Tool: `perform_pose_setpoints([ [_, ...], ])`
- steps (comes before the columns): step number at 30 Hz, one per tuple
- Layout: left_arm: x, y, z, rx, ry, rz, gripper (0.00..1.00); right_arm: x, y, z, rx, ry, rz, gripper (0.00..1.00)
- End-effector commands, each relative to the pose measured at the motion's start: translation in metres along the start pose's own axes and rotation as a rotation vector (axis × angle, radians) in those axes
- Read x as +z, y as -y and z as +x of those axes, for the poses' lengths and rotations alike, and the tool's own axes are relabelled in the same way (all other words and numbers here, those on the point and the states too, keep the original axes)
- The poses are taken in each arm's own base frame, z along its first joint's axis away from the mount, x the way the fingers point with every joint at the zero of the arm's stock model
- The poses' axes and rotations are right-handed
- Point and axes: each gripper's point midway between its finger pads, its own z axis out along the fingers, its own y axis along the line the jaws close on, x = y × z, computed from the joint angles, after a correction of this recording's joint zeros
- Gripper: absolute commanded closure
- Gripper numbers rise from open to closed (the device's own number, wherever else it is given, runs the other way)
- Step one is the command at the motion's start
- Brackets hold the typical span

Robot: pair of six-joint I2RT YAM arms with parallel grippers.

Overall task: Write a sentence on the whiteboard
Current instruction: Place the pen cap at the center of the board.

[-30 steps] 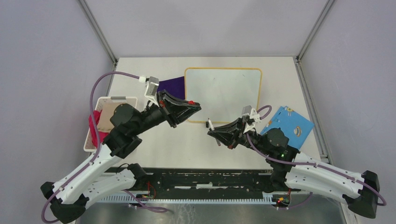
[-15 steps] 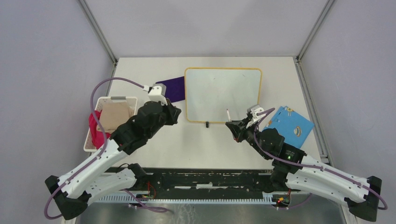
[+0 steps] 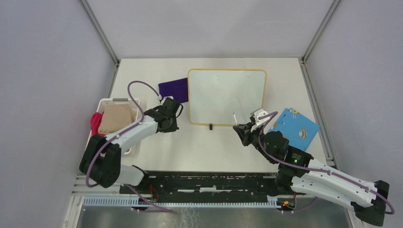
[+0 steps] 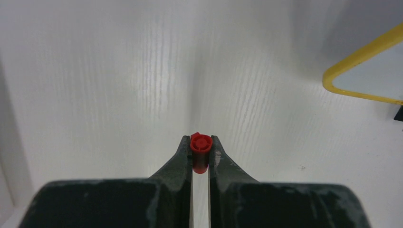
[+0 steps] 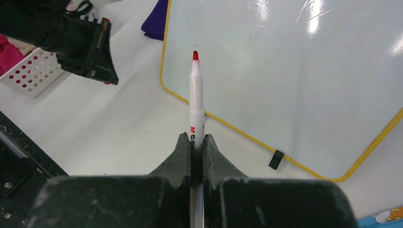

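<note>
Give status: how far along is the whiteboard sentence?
Done: the marker is uncapped; the left gripper holds its red cap. In hand: the right gripper grips the marker, tip aimed at the whiteboard. Left: the whole sentence; the board is blank.

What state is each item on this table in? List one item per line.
Whiteboard: lying flat, blank.
Marker: uncapped, clamped in right pincer.
Cap: off the marker, clamped in left pincer.
Basket: holding tan cloth.

Flat whiteboard (image 3: 227,95), marker (image 3: 234,118) in the right hand (image 3: 237,127), tip over its near edge.
</note>
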Motion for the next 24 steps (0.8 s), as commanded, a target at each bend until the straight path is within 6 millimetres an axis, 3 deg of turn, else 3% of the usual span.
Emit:
perform_pose_setpoints([
  [1,0.022,0.027,-0.011,-0.043,-0.028,0.059,0.98,-0.005,-0.004,-0.019,-0.025,0.044,-0.033,1.00],
  [7,0.048,0.022,-0.001,-0.069,-0.102,0.022,0.94,-0.013,-0.003,-0.033,-0.045,0.059,-0.039,1.00],
  [17,0.059,0.014,0.014,-0.062,-0.153,-0.006,0.74,-0.015,-0.001,-0.033,-0.045,0.067,-0.038,1.00],
  [24,0.061,0.013,0.020,-0.064,-0.168,-0.007,0.68,-0.013,-0.003,-0.033,-0.050,0.063,-0.044,1.00],
])
